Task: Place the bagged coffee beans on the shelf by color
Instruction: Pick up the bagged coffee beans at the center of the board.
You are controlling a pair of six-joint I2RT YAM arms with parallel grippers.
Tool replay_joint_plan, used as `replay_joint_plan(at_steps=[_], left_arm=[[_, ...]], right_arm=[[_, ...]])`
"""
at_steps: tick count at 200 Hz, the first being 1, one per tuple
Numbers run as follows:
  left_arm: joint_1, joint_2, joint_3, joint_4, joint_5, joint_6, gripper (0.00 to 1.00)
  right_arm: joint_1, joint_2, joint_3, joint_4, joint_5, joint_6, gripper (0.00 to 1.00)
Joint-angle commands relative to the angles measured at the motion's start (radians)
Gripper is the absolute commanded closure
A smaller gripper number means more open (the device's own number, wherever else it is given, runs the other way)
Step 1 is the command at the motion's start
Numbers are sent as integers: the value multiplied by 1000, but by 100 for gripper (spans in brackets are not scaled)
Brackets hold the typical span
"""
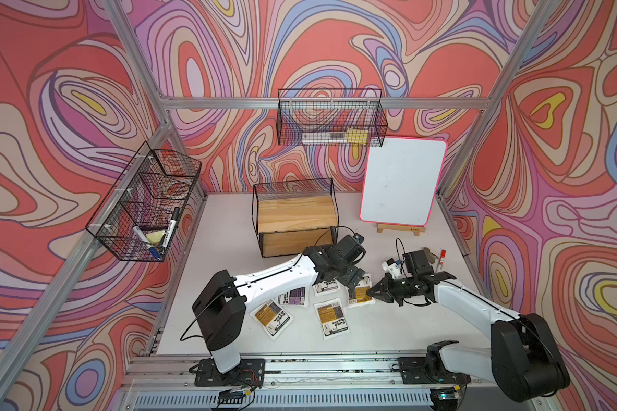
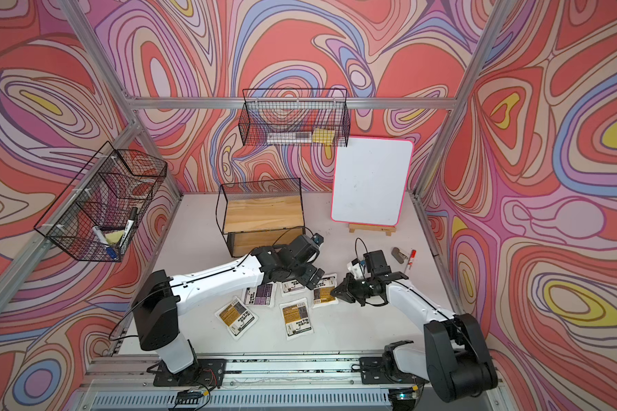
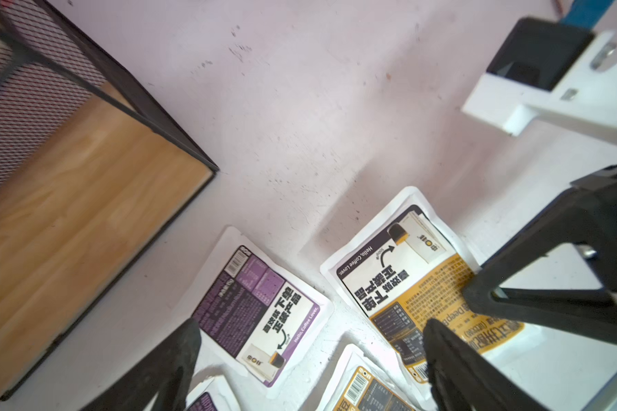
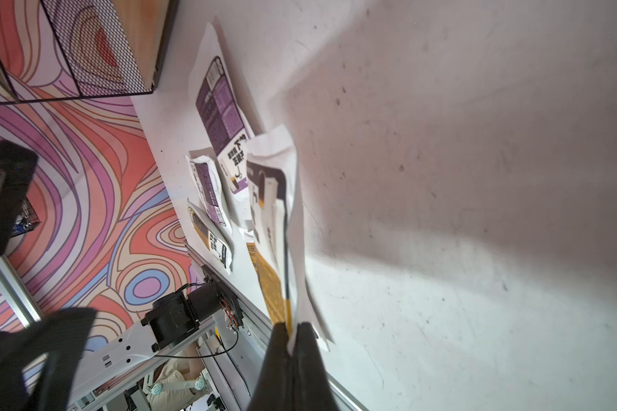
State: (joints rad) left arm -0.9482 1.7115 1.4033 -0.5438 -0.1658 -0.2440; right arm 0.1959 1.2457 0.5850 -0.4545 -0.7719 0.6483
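Pinching an orange-yellow pouch [image 1: 357, 296] by its edge with the right claw [image 1: 369, 292], left claw [image 3: 310, 323] spread apart; next, lift clear toward the shelf [image 1: 294, 213].

The right arm [image 1: 467, 299] is stretching low and nearly level, its wrist rolled sideways. The right gripper [image 4: 293, 327] is pinching its fingers tight on the edge of an orange-yellow pouch [image 4: 273, 284] (no gap showing between them). The left arm [image 1: 275, 274] is reaching across, bending down at the wrist. The left gripper [image 3: 310, 331] is hanging just beside the right pincer's tips, jaws spread wide.
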Motion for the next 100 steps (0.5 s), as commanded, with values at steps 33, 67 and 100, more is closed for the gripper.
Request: replay_joint_plan(at_steps=[33,67,100], left_arm=[[110,-147,29,-95,-29,-48,1],[179,-217,35,-114,-41,-74,1],[235,-247,75,-150,-33,-90,1]], right_arm=[[-1,-46,115,-81,21,21,100],[-1,-55,222,-91,13,49,100],[-1,-31,361,-106,9,58,100]])
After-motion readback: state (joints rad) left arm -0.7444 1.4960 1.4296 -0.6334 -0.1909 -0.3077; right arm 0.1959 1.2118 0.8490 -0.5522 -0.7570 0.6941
